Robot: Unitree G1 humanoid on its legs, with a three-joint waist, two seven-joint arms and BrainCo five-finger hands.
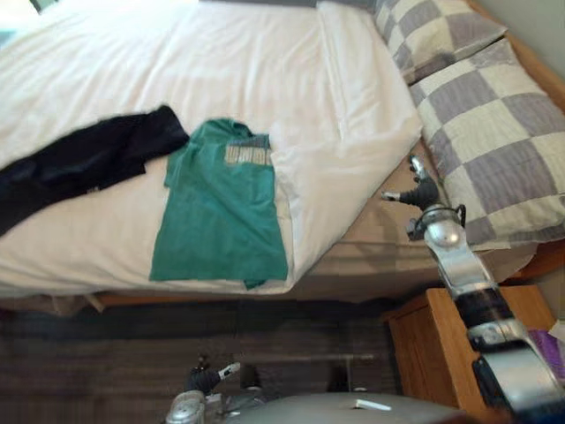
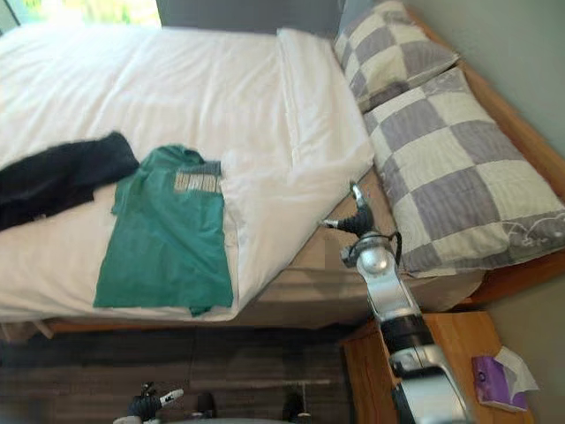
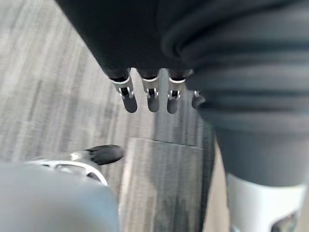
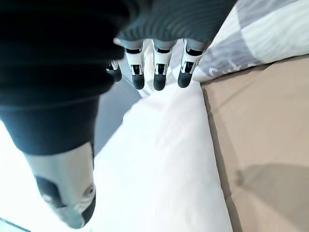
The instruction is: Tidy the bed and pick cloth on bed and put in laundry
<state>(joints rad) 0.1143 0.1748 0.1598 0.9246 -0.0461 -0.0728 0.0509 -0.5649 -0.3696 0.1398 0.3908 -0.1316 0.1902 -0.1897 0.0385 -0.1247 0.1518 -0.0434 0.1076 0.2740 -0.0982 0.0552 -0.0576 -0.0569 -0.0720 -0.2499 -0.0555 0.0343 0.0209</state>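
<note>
A big bed [image 1: 141,298] has a white blanket [image 1: 221,71] spread over it. A green shirt [image 1: 221,212] lies flat on the blanket, near the edge of the bed that is closest to the robot. A black cloth [image 1: 84,159] lies just beside the shirt, on the robot's left, and one end of it touches the shirt's top corner. No hand is touching either of them.

Two pillows with grey and cream squares sit at the head of the bed, a near pillow [image 1: 503,150] and a far pillow [image 1: 433,31]. Between the blanket and the near pillow, a strip of tan sheet [image 1: 380,238] is bare.

The right hand [image 1: 424,191] hangs over the tan sheet, close to the corner of the blanket. Its fingers [image 4: 159,72] are out straight and it holds nothing.

The left hand [image 1: 205,380] is down low, over the grey floor [image 1: 106,353] in front of the bed. Its fingers [image 3: 152,94] hang loose, its thumb sticks out to the side, and it holds nothing too.

A wooden side table [image 2: 459,344] stands by the bed on the robot's right. A small purple thing [image 2: 496,369] lies on it.
</note>
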